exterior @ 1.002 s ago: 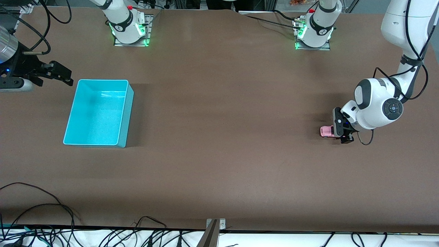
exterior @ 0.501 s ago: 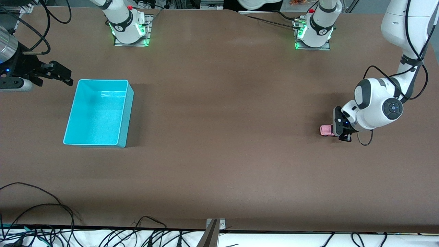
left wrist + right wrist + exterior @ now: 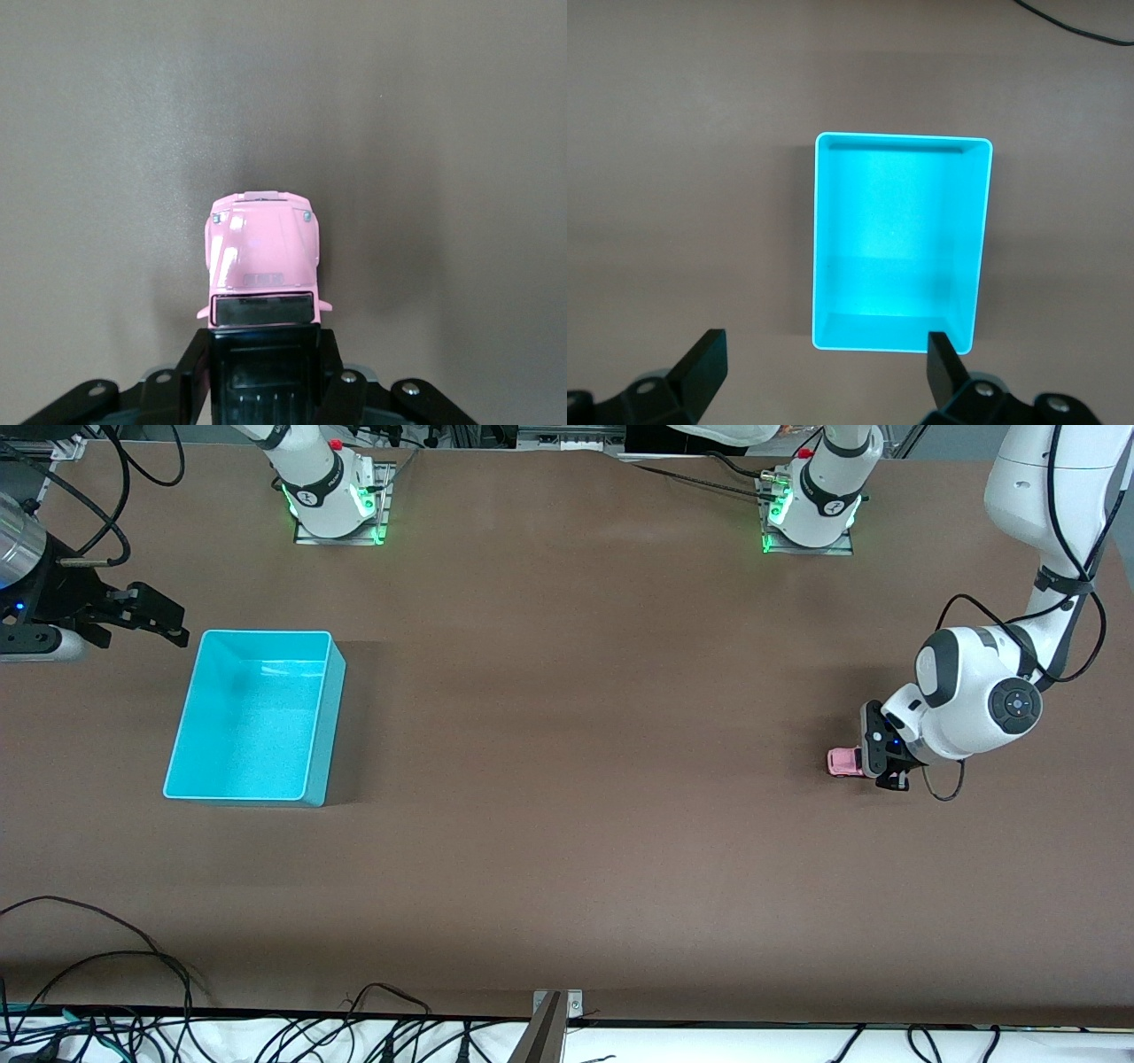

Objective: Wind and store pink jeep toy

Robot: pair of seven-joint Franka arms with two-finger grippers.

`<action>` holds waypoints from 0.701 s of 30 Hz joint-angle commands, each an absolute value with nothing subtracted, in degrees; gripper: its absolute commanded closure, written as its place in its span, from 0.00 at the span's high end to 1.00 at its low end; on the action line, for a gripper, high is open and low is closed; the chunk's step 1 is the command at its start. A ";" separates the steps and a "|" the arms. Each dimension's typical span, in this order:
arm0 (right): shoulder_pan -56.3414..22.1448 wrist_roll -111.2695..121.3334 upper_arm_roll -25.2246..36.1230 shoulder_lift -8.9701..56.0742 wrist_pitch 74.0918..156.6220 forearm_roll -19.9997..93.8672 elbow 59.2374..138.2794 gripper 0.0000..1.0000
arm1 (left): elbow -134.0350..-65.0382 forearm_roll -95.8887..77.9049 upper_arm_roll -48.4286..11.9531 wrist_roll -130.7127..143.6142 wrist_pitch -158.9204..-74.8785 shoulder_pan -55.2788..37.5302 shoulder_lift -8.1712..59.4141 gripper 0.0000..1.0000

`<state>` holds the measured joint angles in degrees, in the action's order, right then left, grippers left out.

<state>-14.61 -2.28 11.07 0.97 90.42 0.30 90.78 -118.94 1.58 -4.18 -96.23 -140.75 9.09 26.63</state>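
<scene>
The pink jeep toy (image 3: 841, 762) (image 3: 262, 251) stands on the brown table toward the left arm's end. My left gripper (image 3: 879, 764) (image 3: 263, 343) is low over the table and shut on the jeep's black rear part. Only the pink hood and windscreen stick out past the fingers (image 3: 192, 367). My right gripper (image 3: 156, 616) (image 3: 824, 361) waits open with nothing between its fingers. It hangs just past the edge of the turquoise bin (image 3: 257, 726) (image 3: 899, 221) on the right arm's side. The bin has nothing in it.
Both arm bases (image 3: 335, 491) (image 3: 811, 500) with green lights stand along the table's edge farthest from the front camera. Loose black cables (image 3: 106, 965) lie along the edge nearest to it. A wide stretch of brown tabletop separates the bin and the jeep.
The left gripper's fingers have closed onto the back of the jeep. The jeep has stayed where it was. The right arm has not moved.
</scene>
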 commanded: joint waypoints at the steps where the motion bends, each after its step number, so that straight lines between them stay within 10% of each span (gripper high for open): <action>1: -14.68 -2.29 11.16 1.14 89.30 -0.18 89.65 1.00 | -119.09 1.85 -4.48 -95.98 -140.89 10.02 27.07 0.15; 21: -14.59 -2.46 11.16 1.14 89.30 -0.18 89.65 1.00 | -117.69 2.55 -4.13 -96.33 -140.80 15.81 29.71 0.09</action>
